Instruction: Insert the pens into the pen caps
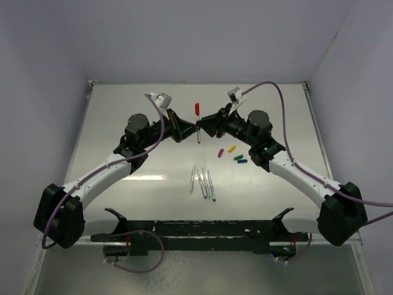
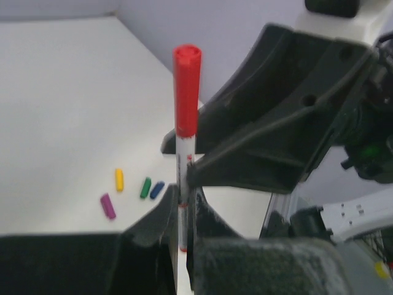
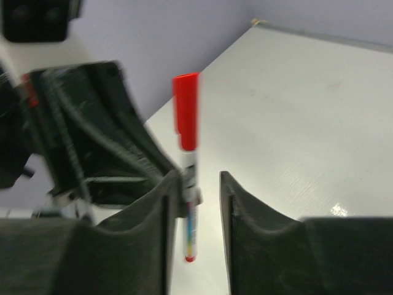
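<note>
Counting the pens with caps on, how many do you get? asks Sam.

Just one, says Mia. The red pen (image 2: 183,153) has the red cap (image 2: 186,86) on its top. It stands straight up above the middle of the surface (image 1: 110,104), toward the far side.

Who has it?

The left gripper (image 2: 182,215) is pinched tight on the low part of the red pen. The right gripper (image 3: 198,181) is just beside it, but its jaws stand apart and there is a gap next to the pen. So it has let go.

Is the cap pushed all the way down?

It looks snug, but I can't be sure.

And the rest?

Nearer to us, four pens (image 1: 201,182) lie side by side on the surface with no caps. To the right and a bit farther lie the purple cap (image 1: 220,151), the yellow cap (image 1: 231,148), the green cap (image 1: 237,157) and the blue cap (image 1: 242,161). They are apart from the pens.

So one done, four left?

I think so. The red pen must be put down too.
</note>
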### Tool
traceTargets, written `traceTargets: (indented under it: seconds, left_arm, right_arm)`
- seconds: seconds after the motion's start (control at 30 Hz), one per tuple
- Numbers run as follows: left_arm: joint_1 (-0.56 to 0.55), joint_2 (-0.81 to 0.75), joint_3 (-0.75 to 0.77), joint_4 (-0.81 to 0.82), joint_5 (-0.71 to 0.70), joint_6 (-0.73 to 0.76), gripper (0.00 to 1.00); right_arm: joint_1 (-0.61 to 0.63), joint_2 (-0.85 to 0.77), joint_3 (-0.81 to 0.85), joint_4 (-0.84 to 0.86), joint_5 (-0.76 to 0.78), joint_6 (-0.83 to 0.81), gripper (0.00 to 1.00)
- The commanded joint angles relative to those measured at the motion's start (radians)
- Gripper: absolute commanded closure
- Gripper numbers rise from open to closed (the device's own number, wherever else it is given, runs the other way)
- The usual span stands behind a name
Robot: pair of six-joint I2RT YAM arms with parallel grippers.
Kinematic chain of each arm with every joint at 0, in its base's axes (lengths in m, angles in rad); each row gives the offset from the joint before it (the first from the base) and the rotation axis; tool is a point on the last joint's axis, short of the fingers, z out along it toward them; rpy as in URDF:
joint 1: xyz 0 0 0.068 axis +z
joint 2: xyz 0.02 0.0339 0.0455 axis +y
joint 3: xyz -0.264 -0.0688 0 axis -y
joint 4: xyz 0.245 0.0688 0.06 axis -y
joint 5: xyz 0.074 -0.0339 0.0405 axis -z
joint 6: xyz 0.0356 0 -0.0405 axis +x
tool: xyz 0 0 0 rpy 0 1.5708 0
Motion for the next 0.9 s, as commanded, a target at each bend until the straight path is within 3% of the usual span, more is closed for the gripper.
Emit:
traceTargets:
  seconds: [0.0,0.07,0.27,0.37,0.43,0.53,0.67,0.87]
  left_arm:
    - [0.046,-0.052,0.012,0.236,-0.046,-0.051,1.0]
    - [0.046,-0.062,-0.035,0.204,-0.051,-0.055,1.0]
    - [0.046,-0.101,-0.099,0.036,-0.137,0.005,1.0]
    - [0.046,-0.086,-0.071,-0.072,-0.21,0.057,1.0]
    - [0.046,-0.052,-0.023,-0.154,-0.249,0.093,1.0]
    - [0.046,0.014,0.037,-0.269,-0.318,0.137,1.0]
    - [0.047,0.114,0.112,-0.383,-0.388,0.195,1.0]
    - [0.049,0.242,0.178,-0.479,-0.465,0.255,1.0]
  right_arm:
    - [0.035,-0.015,0.017,-0.219,-0.021,-0.039,0.56]
    - [0.035,-0.039,0.044,-0.24,0.005,-0.046,0.47]
    - [0.034,-0.114,0.07,-0.274,0.115,-0.058,0.37]
    - [0.033,-0.133,0.081,-0.326,0.204,-0.06,0.19]
    - [0.033,-0.141,0.082,-0.347,0.26,-0.069,0.14]
    - [0.033,-0.148,0.085,-0.38,0.311,-0.089,0.13]
    - [0.032,-0.183,0.067,-0.42,0.443,-0.113,0.27]
    - [0.011,-0.203,0.072,-0.509,0.622,-0.112,0.33]
